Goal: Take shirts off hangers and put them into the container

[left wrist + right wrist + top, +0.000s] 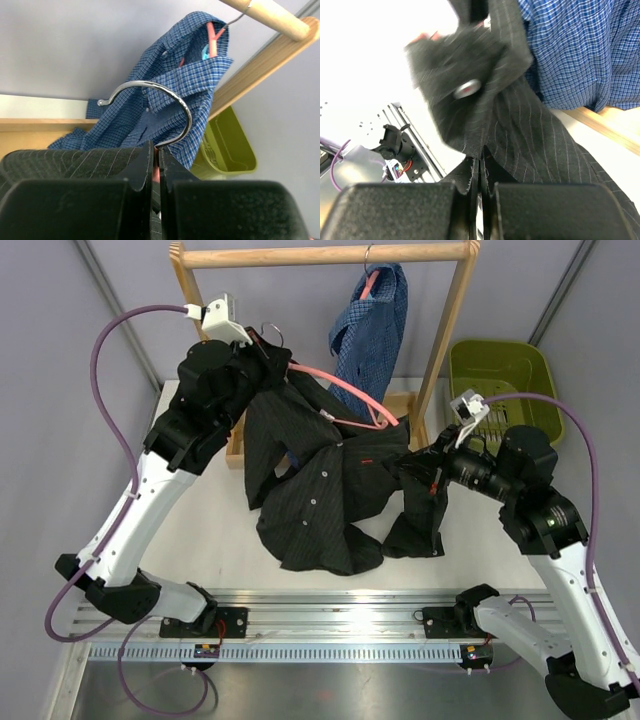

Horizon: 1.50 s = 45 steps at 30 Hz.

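The black shirt (320, 490) was off the rack, stretched between the two arms, with its lower part draped on the white table (230, 560) in front of the wooden rack (320, 255). One pink hanger (340, 390) was partly inside it, one bare arm of it slanting out of the collar toward the right. The left gripper (155, 155) was closed tight on this hanger's neck, just under its metal hook (165, 95), and held it up, clear of the rail. The right gripper (481, 167) was pinched shut on a fold of the black shirt's striped cloth, near a button (466, 89), at the garment's right side. Behind them the blue shirt (370, 325) hung on the second hanger (372, 282), hooked over the rack's top rail near its right post. The green bin (497, 344) stood on the table beyond that post, at the far right, well apart from the black shirt, and no garment could be seen in it. The right arm reached in from the bin's side, and the left arm rose from the near left edge.
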Motion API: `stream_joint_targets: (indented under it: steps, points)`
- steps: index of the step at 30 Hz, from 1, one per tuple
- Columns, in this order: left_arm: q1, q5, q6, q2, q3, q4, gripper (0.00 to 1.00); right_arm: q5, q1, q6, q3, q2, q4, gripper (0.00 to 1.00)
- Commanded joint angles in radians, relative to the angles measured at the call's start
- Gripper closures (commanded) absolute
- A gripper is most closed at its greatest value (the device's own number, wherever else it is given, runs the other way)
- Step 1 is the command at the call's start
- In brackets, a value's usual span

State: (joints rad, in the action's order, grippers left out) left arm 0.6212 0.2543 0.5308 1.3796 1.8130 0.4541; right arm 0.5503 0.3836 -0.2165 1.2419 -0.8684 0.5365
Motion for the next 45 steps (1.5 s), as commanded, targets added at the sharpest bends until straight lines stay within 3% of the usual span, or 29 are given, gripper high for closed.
stream_joint_targets:
  steps: [1, 10, 15, 18, 24, 33, 41, 45]
  points:
    - [0.003, 0.109, -0.044, 0.013, 0.063, -0.092, 1.00, 0.037, -0.002, -0.003, -0.010, 0.095, -0.003, 1.00]
    - [-0.032, 0.194, -0.074, 0.006, 0.072, -0.149, 1.00, 0.013, -0.002, 0.000, -0.067, 0.169, 0.108, 1.00]
    - [-0.032, 0.151, -0.039, 0.013, 0.092, -0.154, 1.00, -0.050, -0.002, -0.015, -0.101, 0.125, 0.123, 1.00]
    - [-0.032, 0.102, 0.012, 0.000, 0.066, -0.170, 1.00, -0.166, 0.000, -0.027, -0.090, 0.045, 0.172, 1.00]
    - [-0.029, -0.085, 0.220, -0.096, -0.125, -0.342, 1.00, -0.227, 0.000, -0.033, -0.085, -0.067, 0.182, 1.00]
    - [0.032, -0.124, 0.440, -0.221, -0.371, -0.520, 1.00, -0.199, 0.005, -0.052, -0.114, -0.098, 0.100, 1.00]
    - [0.046, -0.136, 0.540, -0.257, -0.465, -0.627, 1.00, -0.211, 0.015, -0.060, -0.111, -0.121, 0.088, 1.00]
    - [0.045, -0.156, 0.563, -0.266, -0.458, -0.682, 1.00, -0.298, 0.021, -0.052, -0.099, -0.171, 0.147, 1.00]
